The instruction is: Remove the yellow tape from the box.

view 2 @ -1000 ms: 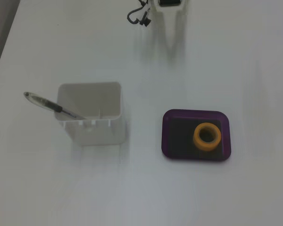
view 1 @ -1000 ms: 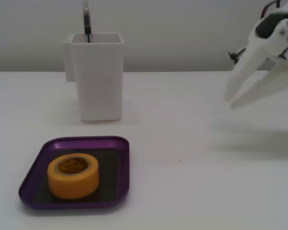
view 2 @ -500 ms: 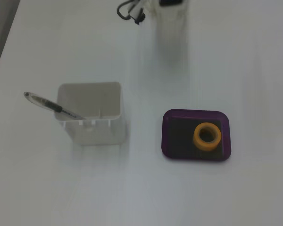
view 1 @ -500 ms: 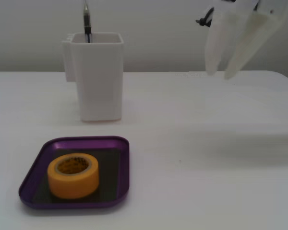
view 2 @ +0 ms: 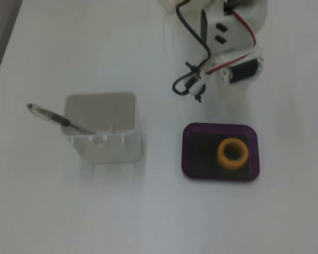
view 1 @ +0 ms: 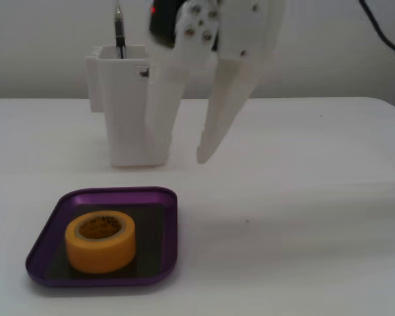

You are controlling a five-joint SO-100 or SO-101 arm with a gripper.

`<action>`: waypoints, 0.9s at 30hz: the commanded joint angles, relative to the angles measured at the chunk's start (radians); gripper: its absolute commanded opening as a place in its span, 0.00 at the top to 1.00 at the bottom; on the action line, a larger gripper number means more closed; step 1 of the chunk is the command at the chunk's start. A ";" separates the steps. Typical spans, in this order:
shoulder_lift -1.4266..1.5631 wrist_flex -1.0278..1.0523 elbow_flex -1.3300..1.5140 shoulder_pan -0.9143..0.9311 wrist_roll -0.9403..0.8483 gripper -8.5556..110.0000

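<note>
The yellow tape [view 1: 100, 241] lies flat, hole up, inside the purple box [view 1: 118, 195], a shallow tray at the front left of a fixed view. In the other fixed view the tape [view 2: 233, 153] sits in the right half of the box [view 2: 185, 153]. My gripper [view 1: 181, 155] hangs fingers down, above and to the right of the box. Its two white fingers are spread apart and hold nothing. It is clear of the tape. From above, only the arm's body [view 2: 236, 58] with its cables shows plainly, just beyond the box.
A tall white square container [view 1: 128, 112] stands behind the box with a pen [view 1: 119, 29] in it. From above, the container [view 2: 108, 148] and pen [view 2: 58, 120] are left of the box. The table is white.
</note>
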 commanded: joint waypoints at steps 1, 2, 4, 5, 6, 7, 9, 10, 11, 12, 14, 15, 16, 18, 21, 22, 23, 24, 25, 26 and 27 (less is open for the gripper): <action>-0.094 0.008 -0.179 -0.002 0.008 0.83; -0.126 0.008 -0.213 -0.002 0.008 0.83; -0.178 0.008 -0.270 -0.002 0.008 0.83; -0.202 0.008 -0.296 -0.002 0.008 0.83; -0.225 0.008 -0.321 -0.002 0.008 0.83; -0.245 0.008 -0.342 -0.003 0.008 0.83; -0.281 0.008 -0.379 -0.003 0.008 0.83; -0.299 0.008 -0.394 -0.003 0.008 0.83; -0.314 0.008 -0.410 -0.002 0.008 0.83; -0.331 0.008 -0.422 -0.002 0.008 0.83; -0.362 0.008 -0.448 -0.002 0.008 0.83; -0.376 0.008 -0.459 -0.002 0.008 0.83; -0.388 0.008 -0.465 -0.002 0.008 0.83; -0.411 0.008 -0.476 -0.002 0.008 0.83; -0.436 0.000 -0.480 -0.002 0.008 0.83; -0.442 -0.003 -0.480 -0.002 0.008 0.83; -0.446 -0.005 -0.480 -0.002 0.008 0.83; -0.451 -0.006 -0.480 -0.002 0.008 0.84; -0.454 -0.006 -0.480 -0.002 0.008 0.84; -0.457 -0.006 -0.480 -0.002 0.008 0.84; -0.460 -0.006 -0.480 -0.002 0.008 0.84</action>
